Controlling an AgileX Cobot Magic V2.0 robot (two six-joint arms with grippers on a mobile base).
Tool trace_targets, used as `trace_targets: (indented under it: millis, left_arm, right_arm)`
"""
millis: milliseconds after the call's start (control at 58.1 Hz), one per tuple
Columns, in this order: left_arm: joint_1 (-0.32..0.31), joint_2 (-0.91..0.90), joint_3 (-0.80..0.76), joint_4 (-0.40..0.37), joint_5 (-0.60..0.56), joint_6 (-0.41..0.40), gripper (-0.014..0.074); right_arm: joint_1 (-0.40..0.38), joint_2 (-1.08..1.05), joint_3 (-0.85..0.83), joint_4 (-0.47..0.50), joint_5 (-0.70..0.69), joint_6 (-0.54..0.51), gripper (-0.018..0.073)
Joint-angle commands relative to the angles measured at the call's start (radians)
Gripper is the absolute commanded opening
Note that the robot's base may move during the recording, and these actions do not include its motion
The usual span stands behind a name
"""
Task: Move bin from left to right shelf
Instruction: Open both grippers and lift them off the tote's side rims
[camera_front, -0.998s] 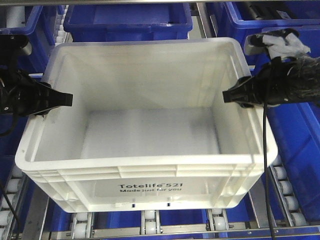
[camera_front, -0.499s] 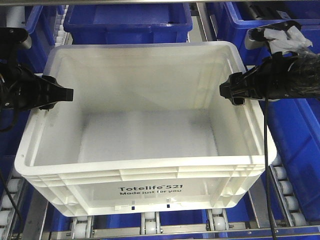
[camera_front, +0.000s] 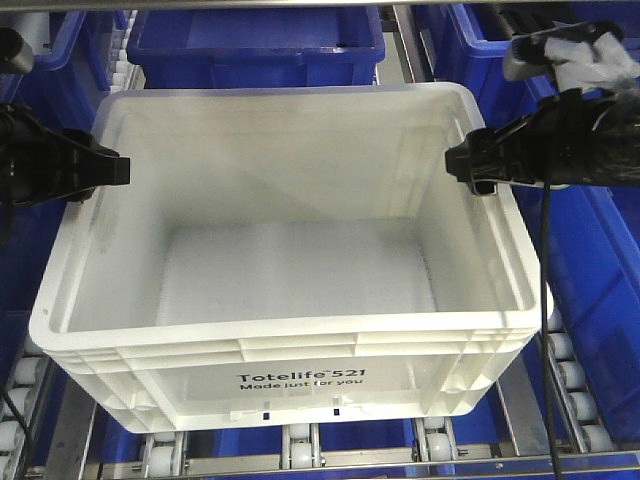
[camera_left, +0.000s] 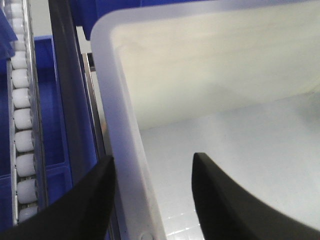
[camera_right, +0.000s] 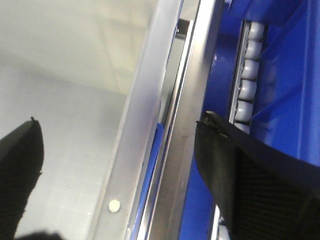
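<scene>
Occupying centre of frame: the bin (camera_front: 290, 290), a large white translucent tote, empty, resting on roller rails.
Marking: "Totelife 521 Made just for you" printed in black on the near wall, lower centre of the front view.
Rim: ribbed, stepped bands along the near edge; corners rounded.
Left gripper (camera_front: 105, 172): black, at the left edge of the front view, level with the bin's left rim near its far end.
Left gripper jaws: apart, straddling the left wall in the wrist view (camera_left: 150, 197); one finger outside the rim, one inside over the floor of the bin. Contact with the wall cannot be told.
Right gripper (camera_front: 465, 165): black, at the right of the front view, at the bin's right rim, tip pointing inward.
Right gripper jaws: apart in the wrist view (camera_right: 117, 165), one finger over the bin interior at lower left, the other outside over the metal rail (camera_right: 182, 135). Contact with the rim cannot be told.
Roller rails (camera_front: 296, 445): white wheels in metal tracks, visible under the near edge and at lower left and lower right.
Dark blue bins (camera_front: 255, 42): one directly behind the tote at top centre; others at upper right and along both sides.
Cable (camera_front: 545, 330): black, hanging from the right arm down the right side of the frame.
</scene>
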Motion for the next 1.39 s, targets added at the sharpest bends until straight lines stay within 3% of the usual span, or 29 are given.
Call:
trace_targets:
  millis: [0,464,757,963,1135,1273,1376]
  left_arm:
    - [-0.004,-0.036,-0.038,-0.003,-0.044,0.0,0.0349]
    - [-0.004,-0.167,-0.003,-0.006,0.018,0.0,0.0349]
    - [-0.004,-0.354,0.222,-0.014,-0.104,0.001,0.0349]
    - [-0.004,-0.585,0.389,-0.014,-0.18,0.01,0.0349]
    - [-0.004,-0.826,0.526,-0.014,-0.176,0.022,0.0349]
    - [-0.004,-1.033,0.57,-0.014,-0.109,0.026,0.0349]
    - [-0.004,-1.144,0.57,-0.014,-0.015,0.029,0.0349]
  right_arm:
    - [-0.001,-0.058,-0.036,0.034,-0.067,-0.012,0.0587]
    - [-0.001,-0.178,-0.03,0.055,-0.038,-0.016,0.0586]
    - [-0.001,-0.336,0.21,0.145,-0.246,-0.121,0.0586]
    - [-0.001,-0.557,0.394,0.161,-0.312,-0.211,0.0586]
    - [-0.001,-0.81,0.559,0.161,-0.338,-0.222,0.0586]
    - [-0.001,-1.056,0.657,0.161,-0.294,-0.222,0.0586]
    - [-0.001,-1.197,0.677,0.161,-0.18,-0.221,0.0586]
